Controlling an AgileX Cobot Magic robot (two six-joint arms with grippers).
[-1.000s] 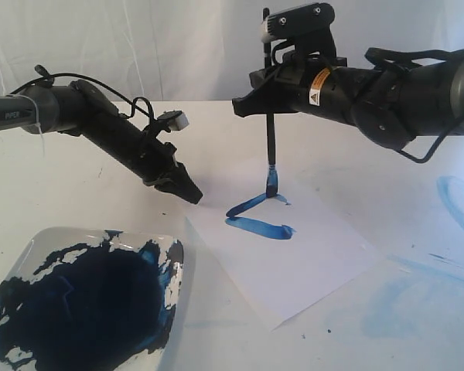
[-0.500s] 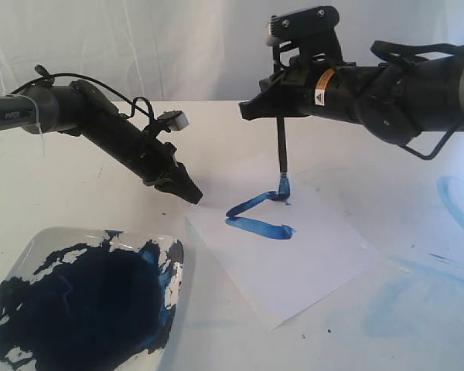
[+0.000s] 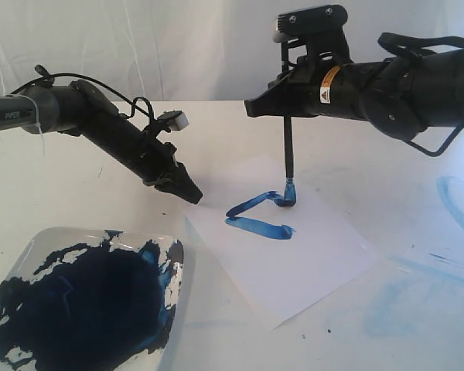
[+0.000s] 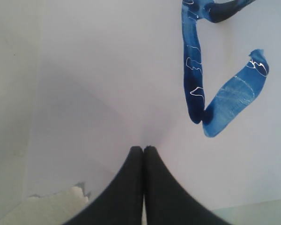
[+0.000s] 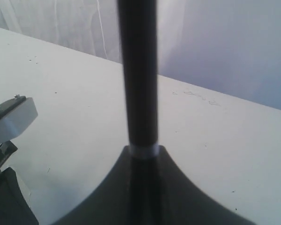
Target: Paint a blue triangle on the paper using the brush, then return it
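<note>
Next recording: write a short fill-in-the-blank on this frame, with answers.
The right end effector holds the brush ____, with its bristles touching the paper.
The left end effector is empty and ____, near the paper's edge.
The paint tray lies on the ____ arm's side.
Answers: upright; shut; left.

The paper (image 3: 309,263) looks matt, the blue triangle (image 3: 255,228) wet-glossy, the brush (image 3: 288,151) smooth black.
</note>
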